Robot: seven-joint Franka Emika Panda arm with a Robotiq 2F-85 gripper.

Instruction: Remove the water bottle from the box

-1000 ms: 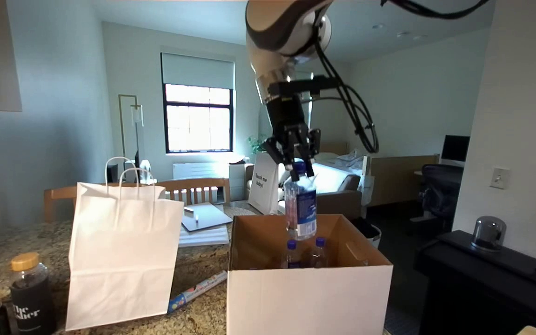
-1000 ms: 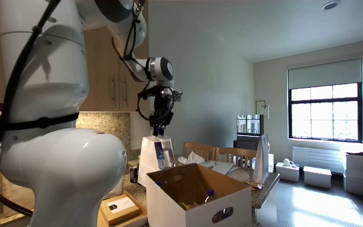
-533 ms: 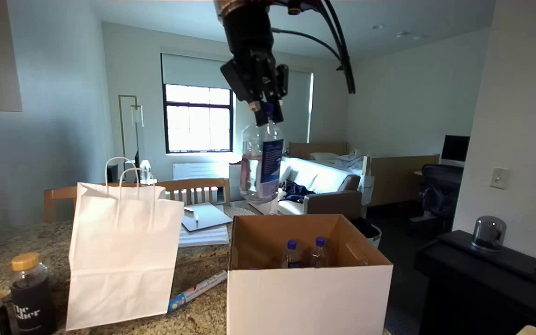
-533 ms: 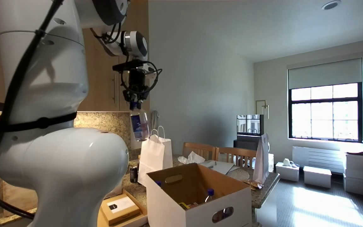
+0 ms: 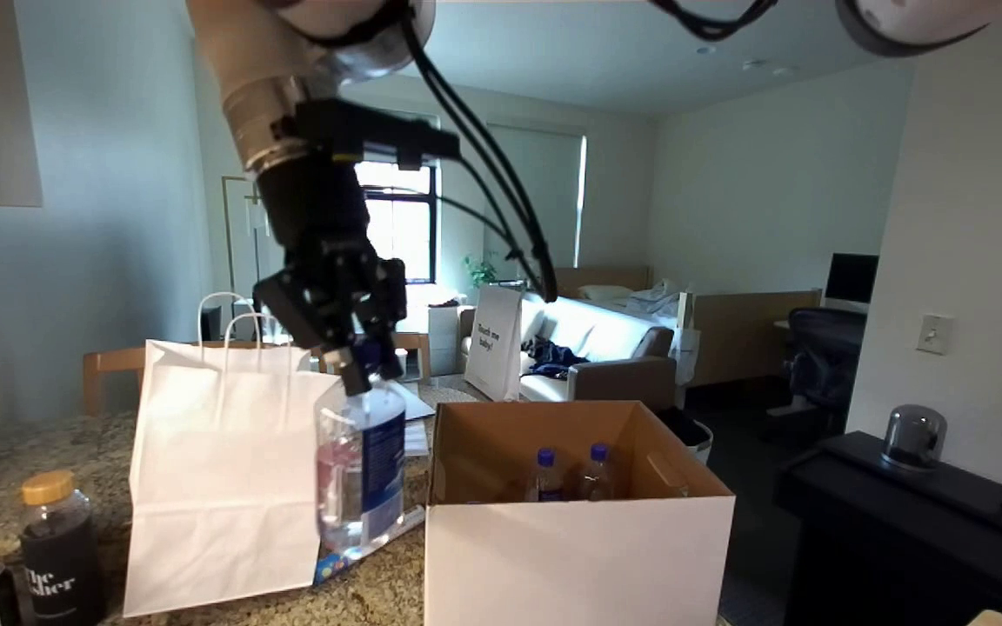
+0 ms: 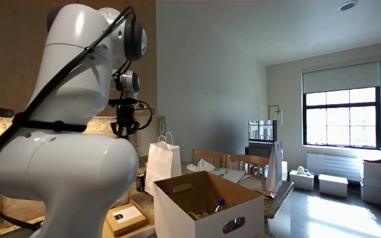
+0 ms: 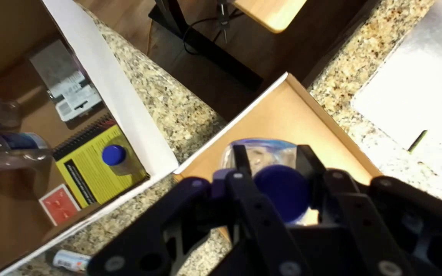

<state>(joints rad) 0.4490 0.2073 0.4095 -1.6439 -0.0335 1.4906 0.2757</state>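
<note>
In an exterior view, an orange-capped bottle is standing left of a paper bag; the gripper is clamping the water bottle (partly overlapping the bag) outside the box, in which two blue-capped bottles are showing.

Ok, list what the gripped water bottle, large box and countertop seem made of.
Water bottle: probably clear, glossy plastic; see-through, with highlights.
Large box: likely matte cardboard; thin-walled, brown inside, whitish outside.
Countertop: speckled like granite, possibly imitation; polish unclear.
</note>
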